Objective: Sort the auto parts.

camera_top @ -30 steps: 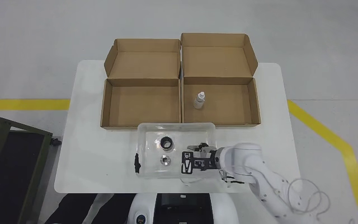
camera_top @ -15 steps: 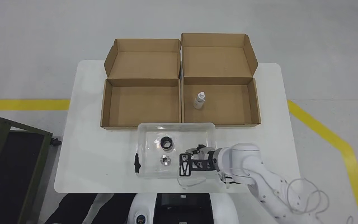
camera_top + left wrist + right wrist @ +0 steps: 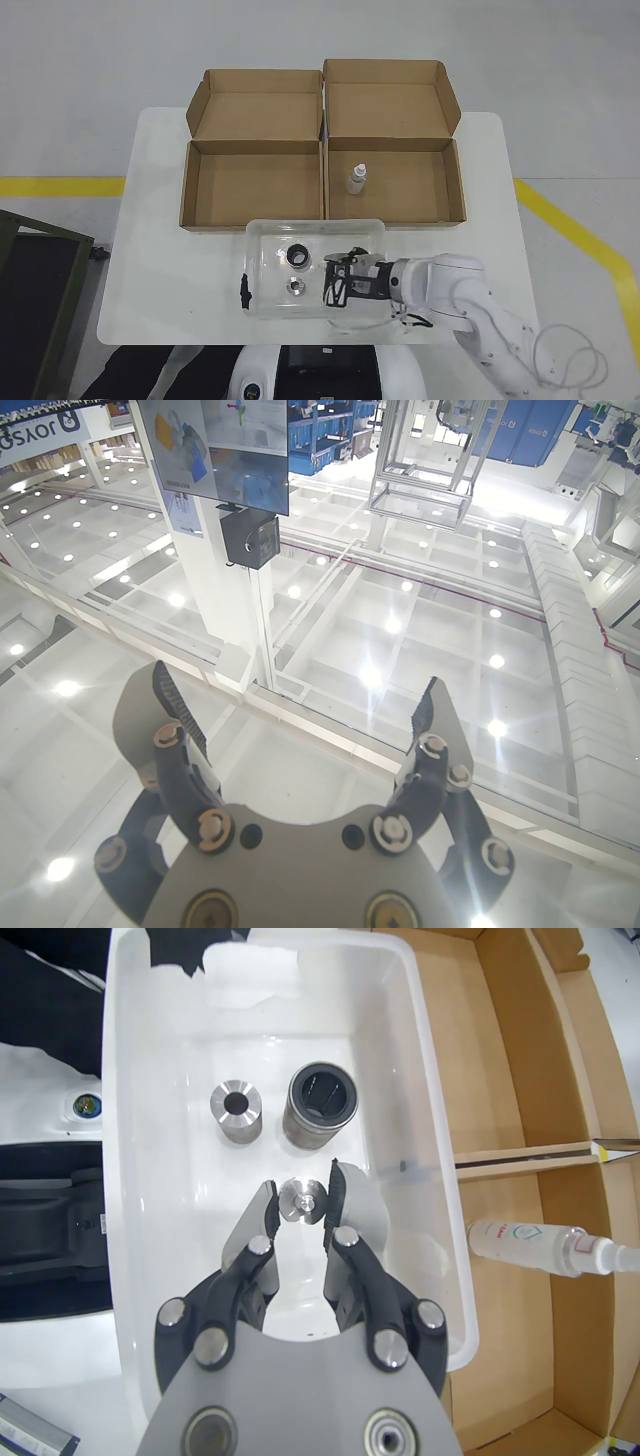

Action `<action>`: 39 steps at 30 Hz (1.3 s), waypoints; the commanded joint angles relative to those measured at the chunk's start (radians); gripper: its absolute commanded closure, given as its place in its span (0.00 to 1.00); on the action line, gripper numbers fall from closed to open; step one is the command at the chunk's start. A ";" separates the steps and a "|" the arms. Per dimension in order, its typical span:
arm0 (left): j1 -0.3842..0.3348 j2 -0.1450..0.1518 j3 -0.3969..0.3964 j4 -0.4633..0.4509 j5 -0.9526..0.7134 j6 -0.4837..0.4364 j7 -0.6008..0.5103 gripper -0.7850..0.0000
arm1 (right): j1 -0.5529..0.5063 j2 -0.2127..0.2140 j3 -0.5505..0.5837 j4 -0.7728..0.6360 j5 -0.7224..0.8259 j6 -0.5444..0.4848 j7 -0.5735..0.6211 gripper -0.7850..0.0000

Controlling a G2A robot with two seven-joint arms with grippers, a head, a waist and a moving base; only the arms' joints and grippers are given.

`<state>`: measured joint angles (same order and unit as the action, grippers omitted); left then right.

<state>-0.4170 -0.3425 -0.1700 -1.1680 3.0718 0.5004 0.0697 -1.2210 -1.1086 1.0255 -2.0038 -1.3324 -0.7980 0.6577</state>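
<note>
The right hand is pinched tight on the little round metal piece in the clear tub at the table's 6 o'clock edge, so it should hold firm and lift straight up, away from the two bigger pieces at its 9 o'clock.

Right gripper angled down, pinching small metal part, left gripper upturned, spread wide
</note>
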 commanded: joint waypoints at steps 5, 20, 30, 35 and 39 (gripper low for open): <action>0.000 0.000 0.000 0.000 0.000 0.000 0.000 0.00 | 0.001 -0.002 0.013 0.020 0.061 0.028 -0.113 1.00; 0.000 0.000 0.000 0.000 0.000 0.000 0.000 0.00 | -0.025 0.004 0.118 -0.044 0.158 0.073 -0.406 1.00; 0.000 0.000 0.000 0.000 0.000 0.000 0.000 0.00 | -0.037 0.009 0.204 -0.132 0.216 0.079 -0.539 1.00; 0.000 0.000 0.000 0.000 0.000 0.000 0.000 0.00 | -0.033 0.008 0.233 -0.156 0.264 0.087 -0.608 1.00; 0.000 0.000 0.000 0.000 0.000 0.000 0.000 0.00 | -0.029 0.006 0.254 -0.172 0.290 0.109 -0.664 1.00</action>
<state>-0.4170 -0.3425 -0.1700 -1.1680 3.0718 0.5004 0.0697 -1.2512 -1.1020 1.2755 -2.1735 -1.0474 -0.6934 0.0051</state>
